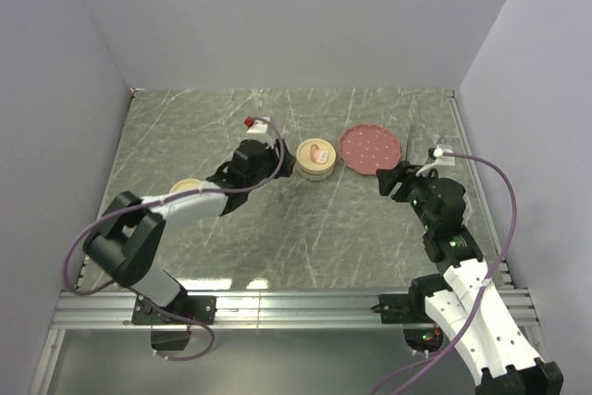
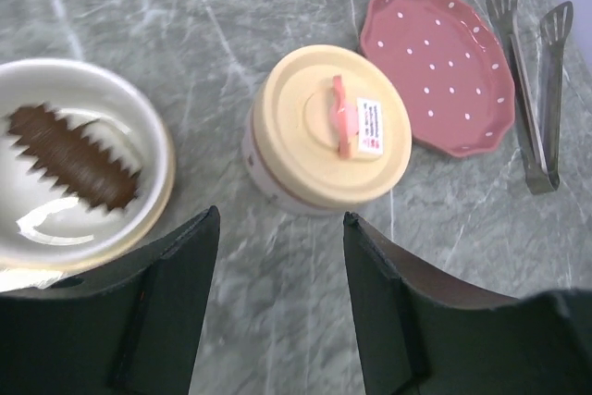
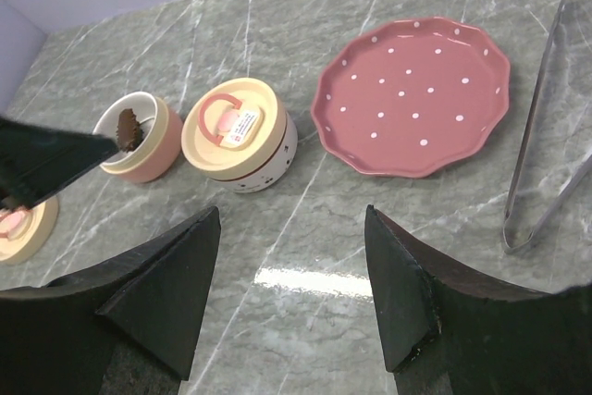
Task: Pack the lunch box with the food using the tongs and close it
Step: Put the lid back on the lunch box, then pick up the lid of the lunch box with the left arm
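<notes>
Pale bare walls are closing in a grey-green marbled counter, and a cream-lidded box is sitting near its middle. Just right of the box a pink dotted plate is lying bare. Farther right of the box, past the plate, the tongs are lying flat and untouched, two thin grey metal arms with slotted tips, joined at the near end. They are looking slim and slippery, likely needing a pinch across both arms. Left of the box an open bowl is standing with a dark brown saw-edged piece inside. I cannot tell whether that is the food, and no square pieces are showing. Farther left of the box a loose lid is resting, probably set aside so the bowl is open for filling. The left hand is hovering just left of the box, fingers about half apart, gripping nothing. The right hand is hanging near-right of the box, likewise half open and empty, seemingly placed to fetch the tongs.
</notes>
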{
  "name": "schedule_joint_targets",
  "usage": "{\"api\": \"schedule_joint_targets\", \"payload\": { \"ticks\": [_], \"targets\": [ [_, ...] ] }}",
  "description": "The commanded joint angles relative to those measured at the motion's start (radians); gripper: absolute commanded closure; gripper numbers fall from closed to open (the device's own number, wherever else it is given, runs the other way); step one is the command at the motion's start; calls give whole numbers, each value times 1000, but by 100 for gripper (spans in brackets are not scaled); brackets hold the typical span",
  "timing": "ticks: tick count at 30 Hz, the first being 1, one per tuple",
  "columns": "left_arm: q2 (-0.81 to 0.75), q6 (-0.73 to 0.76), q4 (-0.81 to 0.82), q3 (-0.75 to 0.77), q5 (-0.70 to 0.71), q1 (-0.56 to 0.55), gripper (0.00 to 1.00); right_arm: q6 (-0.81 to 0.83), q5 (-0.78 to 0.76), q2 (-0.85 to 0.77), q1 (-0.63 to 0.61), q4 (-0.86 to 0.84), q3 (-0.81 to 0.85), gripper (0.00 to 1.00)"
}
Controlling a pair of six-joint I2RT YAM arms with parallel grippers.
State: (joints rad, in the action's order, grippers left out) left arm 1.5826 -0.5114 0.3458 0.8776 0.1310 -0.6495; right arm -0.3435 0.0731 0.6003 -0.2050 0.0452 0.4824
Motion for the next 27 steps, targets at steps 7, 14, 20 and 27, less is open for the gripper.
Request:
{"api": "schedule_joint_targets", "payload": {
  "ticks": [7,14,20,27],
  "targets": [
    [-303,53,110,-259,214,4,38,3,2,13,-13,-42,-4,29],
    [-464,-71,-202,-333,574,4,38,4,10,19,-13,-42,-2,29],
    [-567,-133,-331,-391,750,20,36,3,25,24,-17,-42,-5,29],
    [-510,-191,-455,-342,758,168,34,0,45,18,-17,-42,-5,30]
  ]
}}
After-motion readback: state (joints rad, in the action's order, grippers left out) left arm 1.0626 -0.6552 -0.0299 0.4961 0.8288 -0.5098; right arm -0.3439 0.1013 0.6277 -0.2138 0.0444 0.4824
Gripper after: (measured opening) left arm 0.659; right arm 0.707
